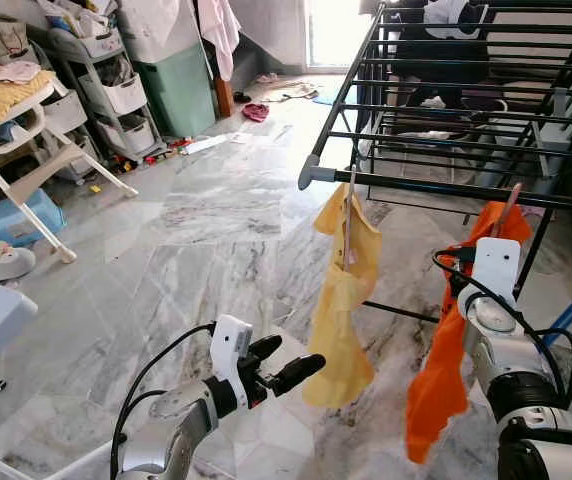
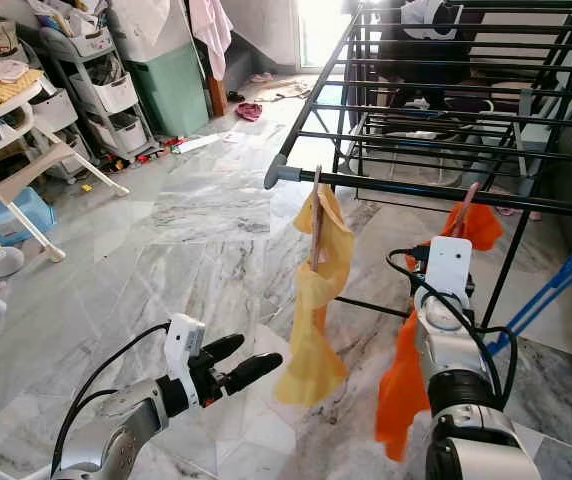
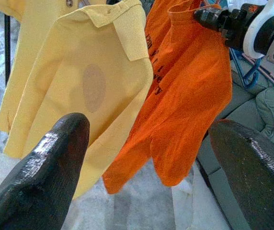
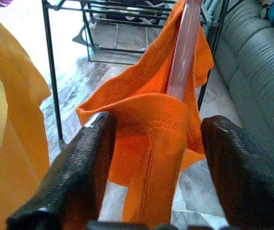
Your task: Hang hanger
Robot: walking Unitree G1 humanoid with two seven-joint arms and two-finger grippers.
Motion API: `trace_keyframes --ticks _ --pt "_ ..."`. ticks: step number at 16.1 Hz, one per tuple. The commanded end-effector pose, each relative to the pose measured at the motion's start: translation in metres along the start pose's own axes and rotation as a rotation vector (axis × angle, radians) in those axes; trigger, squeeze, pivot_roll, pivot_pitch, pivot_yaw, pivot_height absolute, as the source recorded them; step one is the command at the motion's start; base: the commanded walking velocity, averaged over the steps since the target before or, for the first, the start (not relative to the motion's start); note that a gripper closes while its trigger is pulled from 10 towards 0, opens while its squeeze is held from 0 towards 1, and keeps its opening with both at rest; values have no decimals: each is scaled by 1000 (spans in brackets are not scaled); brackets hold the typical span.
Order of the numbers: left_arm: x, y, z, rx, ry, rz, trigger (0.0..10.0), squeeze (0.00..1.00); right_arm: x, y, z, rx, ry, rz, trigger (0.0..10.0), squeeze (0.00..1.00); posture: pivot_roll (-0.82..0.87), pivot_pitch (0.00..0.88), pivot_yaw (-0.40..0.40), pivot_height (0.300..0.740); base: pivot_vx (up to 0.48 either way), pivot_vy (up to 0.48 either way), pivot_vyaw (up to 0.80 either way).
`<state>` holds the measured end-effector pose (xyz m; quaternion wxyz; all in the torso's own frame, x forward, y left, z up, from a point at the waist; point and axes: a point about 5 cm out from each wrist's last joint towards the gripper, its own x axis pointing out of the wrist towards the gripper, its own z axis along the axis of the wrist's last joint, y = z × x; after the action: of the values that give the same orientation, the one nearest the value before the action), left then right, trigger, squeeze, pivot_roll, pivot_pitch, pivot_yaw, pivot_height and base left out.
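A black drying rack (image 1: pixel 416 183) stands ahead on the right. A yellow shirt (image 1: pixel 346 300) hangs from its front rail on a hanger (image 1: pixel 349 215). To the right, an orange shirt (image 1: pixel 441 380) hangs on a pink hanger (image 1: pixel 511 205) whose hook reaches the same rail. My right gripper (image 4: pixel 158 122) is open, its fingers (image 4: pixel 86 158) on either side of the orange collar and the pink hanger neck (image 4: pixel 182 52). One finger touches the cloth and a small gap shows at the other. My left gripper (image 1: pixel 294 355) is open and empty, low and just left of the yellow shirt (image 3: pixel 74 86).
A white high chair (image 1: pixel 26 130), a storage cart (image 1: pixel 106 80), a green bin (image 1: pixel 176 85) and a blue stool (image 1: pixel 26 215) line the left side. A grey sofa (image 4: pixel 256 72) sits close beside the rack on the right. Marble floor lies open in the middle.
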<state>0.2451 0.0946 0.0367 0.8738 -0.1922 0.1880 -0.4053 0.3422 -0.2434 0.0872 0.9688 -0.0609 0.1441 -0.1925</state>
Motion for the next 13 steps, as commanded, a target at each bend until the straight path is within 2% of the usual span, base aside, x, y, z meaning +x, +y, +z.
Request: trace_keyframes --ticks 1,4,8,9,10,11,12,13 --pt "-2 2 2 15 5 7 10000 0 -1 2 7 -13 -43 -4 10000 1000 -111 0 87 740 0 0 0" --pt "-4 4 4 15 2 12 10000 0 -9 6 17 -23 -122 -20 10000 1000 -109 0 86 740 0 0 0" --pt "-7 6 4 15 -17 41 10000 0 -28 14 13 -53 -189 -23 10000 1000 -109 0 90 740 0 0 0" --pt "-8 9 6 31 -33 91 10000 0 -35 15 11 -72 -209 -19 10000 1000 -109 0 95 740 0 0 0" --pt "-10 16 9 62 -66 188 10000 0 -46 17 5 -97 -234 -7 10000 1000 -110 0 98 740 0 0 0" --pt "-11 19 10 81 -82 229 10000 0 -49 18 2 -104 -240 1 10000 1000 -110 0 100 740 0 0 0" --pt "-15 30 15 103 -113 352 10000 0 -58 21 -3 -146 -275 31 10000 1000 -110 0 104 740 0 0 0" --pt "-19 35 19 139 -133 416 10000 0 -63 24 -7 -152 -280 69 10000 1000 -106 0 103 740 0 0 0"
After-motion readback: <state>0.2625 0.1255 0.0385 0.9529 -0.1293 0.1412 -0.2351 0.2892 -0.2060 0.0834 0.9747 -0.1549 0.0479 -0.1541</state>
